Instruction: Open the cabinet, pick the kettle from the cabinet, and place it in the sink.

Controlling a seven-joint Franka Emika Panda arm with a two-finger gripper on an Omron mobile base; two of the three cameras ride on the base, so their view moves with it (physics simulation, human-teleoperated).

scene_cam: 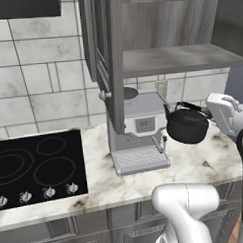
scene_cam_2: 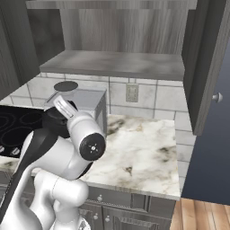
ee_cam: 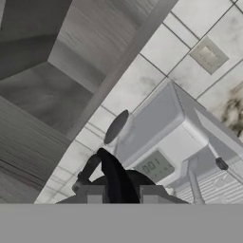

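The cabinet (scene_cam: 115,48) stood open and the tool (ee_cam: 116,190) was clenched on the arched handle of the kettle (scene_cam: 187,124), holding it in the air above the marble tabletop (scene_cam: 195,160), just beside the coffee machine (scene_cam: 139,135). Judging by this, the carrying step was in hand. The sink lay outside these views, so the next move would call for swinging or driving toward it while keeping the kettle level and clear of the coffee machine.
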